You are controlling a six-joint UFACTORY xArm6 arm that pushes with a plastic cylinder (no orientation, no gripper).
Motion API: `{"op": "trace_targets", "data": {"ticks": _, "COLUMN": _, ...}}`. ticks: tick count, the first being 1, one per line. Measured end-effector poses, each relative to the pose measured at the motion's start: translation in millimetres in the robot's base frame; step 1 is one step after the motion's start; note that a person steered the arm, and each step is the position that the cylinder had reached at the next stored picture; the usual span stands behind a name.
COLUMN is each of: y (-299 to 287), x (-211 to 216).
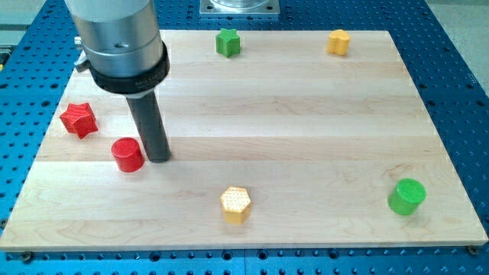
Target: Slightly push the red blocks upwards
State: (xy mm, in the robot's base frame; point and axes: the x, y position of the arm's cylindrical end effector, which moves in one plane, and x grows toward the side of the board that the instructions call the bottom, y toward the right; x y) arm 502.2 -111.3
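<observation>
- Board: pale wooden table top (306,114) with visible plank grain, lying on a blue perforated metal base (458,61).
- Arm end: grey metal cylinder with a black collar (126,46) at the view's upper left, carrying a straight dark rod downward.
- My tip (158,159): lower end of the dark rod, resting on the board just to the view's right of the red cylinder block, touching or nearly so; the gap cannot be made out.
- Claw: there is none on this arm, only the bare rod, so nothing is grasped or clenched.
- Red cylinder block (127,155): plastic, upright, left-centre of the board.
- Red star-shaped block (79,119): plastic, near the board's left edge, up and to the left of the red cylinder, apart from it and from my tip.
- Green star-shaped block (227,42): at the board's top edge, middle.
- Yellow block, roughly hexagonal (338,42): top edge, towards the right.
- Yellow hexagonal block (235,204): lower middle.
- Green cylinder block (406,196): lower right corner area.
</observation>
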Motion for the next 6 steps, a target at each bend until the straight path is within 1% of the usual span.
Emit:
{"op": "trace_targets", "data": {"ticks": 1, "y": 27, "x": 21}}
{"op": "trace_targets", "data": {"ticks": 2, "y": -24, "x": 8}}
{"op": "trace_targets", "data": {"ticks": 3, "y": -103, "x": -9}}
{"op": "trace_targets", "data": {"ticks": 4, "y": -86, "x": 23}}
{"op": "trace_targets", "data": {"ticks": 5, "y": -129, "x": 34}}
{"op": "trace_targets", "data": {"ticks": 6, "y": -128, "x": -7}}
